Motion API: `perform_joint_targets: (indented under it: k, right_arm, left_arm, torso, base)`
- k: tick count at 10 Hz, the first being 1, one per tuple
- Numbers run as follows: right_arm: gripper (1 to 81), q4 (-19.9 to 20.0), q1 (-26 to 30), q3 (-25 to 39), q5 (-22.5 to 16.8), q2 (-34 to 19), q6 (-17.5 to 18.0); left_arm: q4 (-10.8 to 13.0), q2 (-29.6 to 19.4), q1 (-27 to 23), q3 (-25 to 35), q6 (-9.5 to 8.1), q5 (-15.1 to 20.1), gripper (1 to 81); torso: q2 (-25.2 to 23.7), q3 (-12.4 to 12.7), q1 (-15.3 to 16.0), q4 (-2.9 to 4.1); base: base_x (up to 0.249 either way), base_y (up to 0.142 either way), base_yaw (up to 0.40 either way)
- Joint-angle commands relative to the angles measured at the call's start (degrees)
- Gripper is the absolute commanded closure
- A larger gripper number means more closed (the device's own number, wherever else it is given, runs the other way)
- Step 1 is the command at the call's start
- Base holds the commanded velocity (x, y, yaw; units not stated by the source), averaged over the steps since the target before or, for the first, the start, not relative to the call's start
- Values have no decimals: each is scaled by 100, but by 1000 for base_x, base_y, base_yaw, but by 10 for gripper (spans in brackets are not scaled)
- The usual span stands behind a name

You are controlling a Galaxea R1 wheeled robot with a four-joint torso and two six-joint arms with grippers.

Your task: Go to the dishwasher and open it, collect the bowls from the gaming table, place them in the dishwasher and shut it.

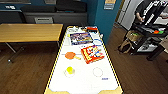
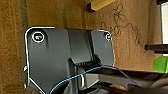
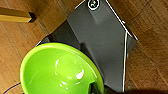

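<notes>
The gaming table [image 1: 56, 63] stretches straight ahead in the head view, with a white top and yellow edges. On it lie two colourful board game boxes [image 1: 92, 53] and an orange round bowl-like thing [image 1: 70, 55]. Nearer to me, a small yellow piece [image 1: 70, 69] sits on a circle printed on the table top. A light green bowl [image 3: 60, 72] looms large in the right wrist view, above the wooden floor. My right gripper [image 3: 93, 88] is shut on its rim. A green sliver of a bowl [image 2: 160, 64] shows in the left wrist view beside my left gripper [image 2: 85, 82]. The dishwasher is out of view.
A plain wooden table [image 1: 30, 32] stands left of the gaming table, with a floor gap between them. A teal wall corner [image 1: 105, 22] rises behind it. At the back right a person [image 1: 141, 12] stands by a black cart [image 1: 150, 31]. The floor is brown wood.
</notes>
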Motion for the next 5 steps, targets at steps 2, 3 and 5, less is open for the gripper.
perform_joint_targets:
  k: [2, 3, 5]
  right_arm:
    - [811, -388, 117, -968, -573, 666, -80]
    - [811, -415, 125, -960, -573, 711, -80]
    - [811, -441, 143, -987, -582, 781, -80]
  left_arm:
    - [-48, -1715, -1269, 1872, -169, 312, 10]
    - [-109, -1901, -1515, 2031, -178, 321, 10]
    - [-356, -2086, -2068, 2349, -230, 672, 10]
  torso:
    - [0, 0, 0, 0]
    - [0, 0, 0, 0]
    - [0, 0, 0, 0]
  base:
    - [0, 0, 0]
    - [0, 0, 0]
    - [0, 0, 0]
